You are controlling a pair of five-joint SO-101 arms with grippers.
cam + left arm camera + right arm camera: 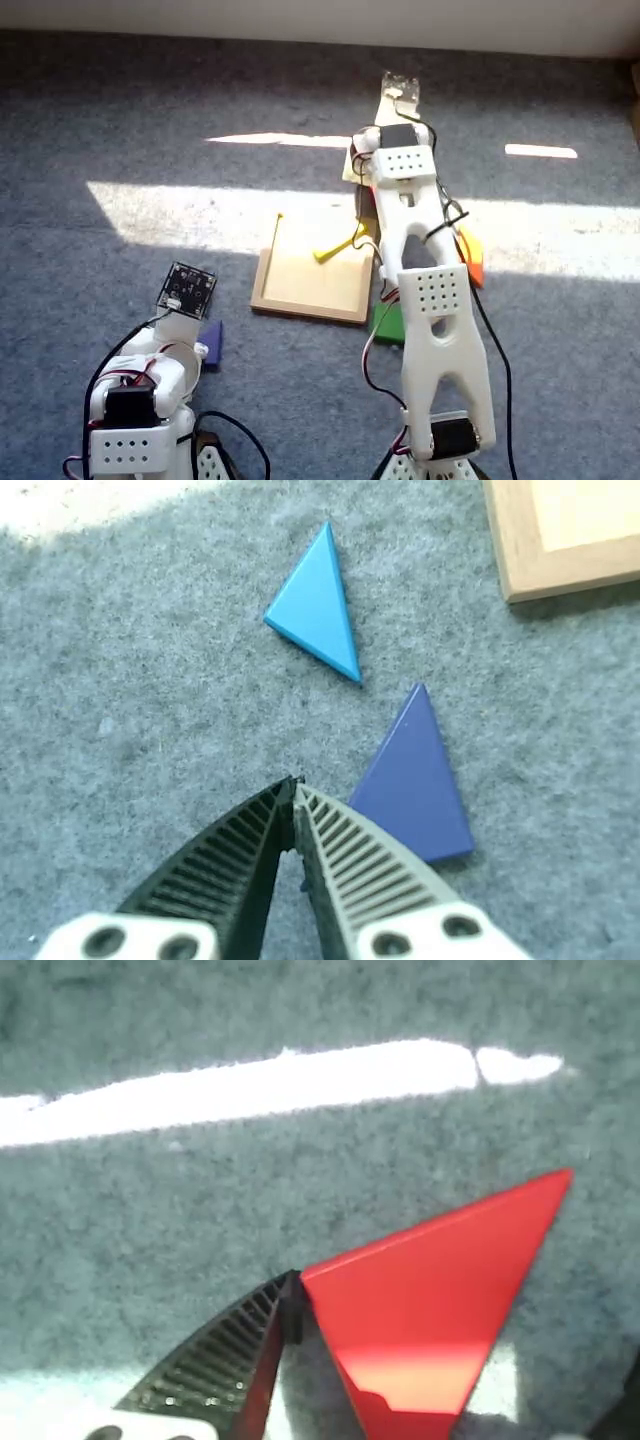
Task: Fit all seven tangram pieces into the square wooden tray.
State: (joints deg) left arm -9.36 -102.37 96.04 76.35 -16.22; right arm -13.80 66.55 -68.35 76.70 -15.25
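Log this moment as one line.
left gripper: fingers shut, empty, beside dark blue triangular piece | right gripper: at red triangular piece | square wooden tray: yellow piece inside

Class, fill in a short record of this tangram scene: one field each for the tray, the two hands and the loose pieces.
Tray: wooden tray on the grey carpet, with a yellow piece in it.
Left hand: shut, empty, next to the dark blue triangle.
Right hand: beyond the tray, with the red triangle right against it.
Loose pieces: light blue triangle, dark blue triangle, green piece and orange piece, all on the carpet outside the tray.
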